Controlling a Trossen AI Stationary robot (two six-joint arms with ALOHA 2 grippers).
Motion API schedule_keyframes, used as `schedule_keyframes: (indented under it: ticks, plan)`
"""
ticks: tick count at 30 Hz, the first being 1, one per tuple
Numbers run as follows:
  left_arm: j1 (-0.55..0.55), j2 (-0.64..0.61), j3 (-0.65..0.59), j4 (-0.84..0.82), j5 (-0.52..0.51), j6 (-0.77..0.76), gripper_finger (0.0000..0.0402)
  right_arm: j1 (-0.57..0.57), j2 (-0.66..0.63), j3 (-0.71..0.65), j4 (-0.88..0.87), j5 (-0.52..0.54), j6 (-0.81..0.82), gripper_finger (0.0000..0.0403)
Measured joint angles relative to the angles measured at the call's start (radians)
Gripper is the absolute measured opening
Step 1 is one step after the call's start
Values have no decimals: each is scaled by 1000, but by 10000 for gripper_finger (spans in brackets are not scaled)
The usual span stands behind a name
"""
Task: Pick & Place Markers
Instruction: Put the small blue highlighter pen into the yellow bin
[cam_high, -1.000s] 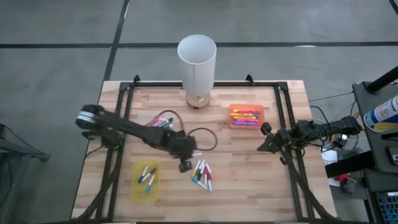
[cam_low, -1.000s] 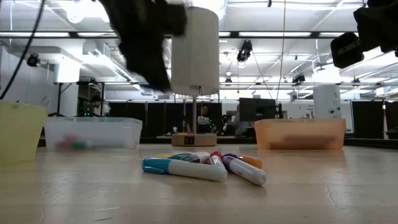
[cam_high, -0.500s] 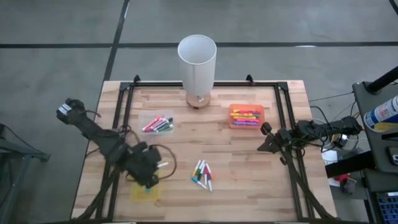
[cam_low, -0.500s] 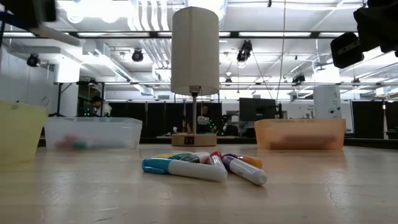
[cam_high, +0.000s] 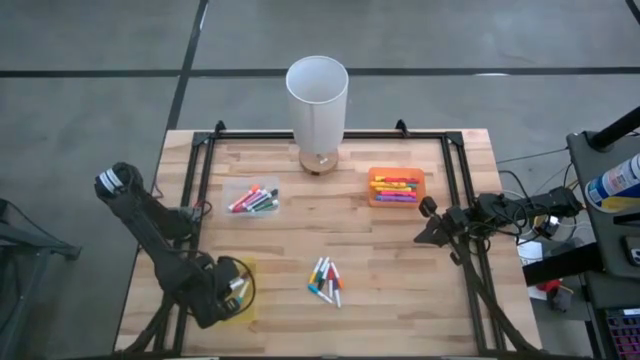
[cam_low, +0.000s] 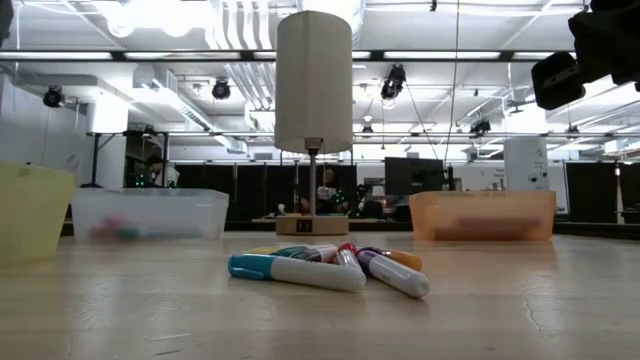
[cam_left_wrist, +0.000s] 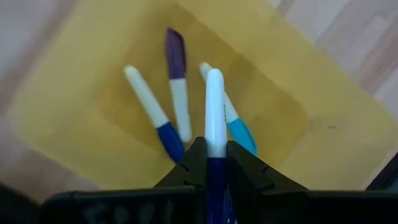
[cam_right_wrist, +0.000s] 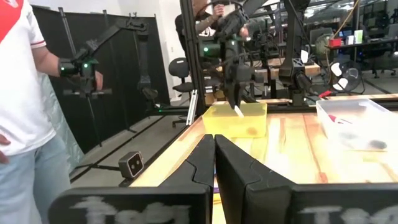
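**Letting the marker go inside the yellow tray**

Left gripper (cam_left_wrist: 211, 163) poised directly over the yellow tray (cam_high: 246, 272), fingers clamped on a white-barrelled marker (cam_left_wrist: 214, 106) with a dark blue end, its free tip pointing down into the tray. Three markers already lying on the tray floor: a dark-blue-capped one (cam_left_wrist: 149, 112), a purple-capped one (cam_left_wrist: 177, 81) and a light-blue-capped one (cam_left_wrist: 235, 124) partly hidden behind the held pen.

To finish well, in my judgement: stay centred over the tray, well inside its walls; lower until the tip is close to the floor; part the fingers slowly so the pen tips flat rather than bouncing onto the wood. Best aimed at bare yellow beside the three, not across them. Lift straight up afterwards.

More work waiting: a loose pile of markers (cam_high: 325, 281) on the wood, to the right of the yellow tray. Right gripper (cam_right_wrist: 214, 163) parked far from the tray at the opposite table edge, fingers pressed together, empty.
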Motion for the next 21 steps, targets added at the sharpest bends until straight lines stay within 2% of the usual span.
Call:
schedule_keyframes:
  ticks: [7, 15, 21]
  plan:
    - [2, 0, -74, 158, 10, 6, 35, 0, 0, 0, 0, 0, 0, 9]
    - [4, 0, -81, 164, -22, -15, 35, 0, 0, 0, 0, 0, 0, 9]
    - [11, 0, -86, 163, -98, -135, 48, 0, 0, 0, 0, 0, 0, 9]
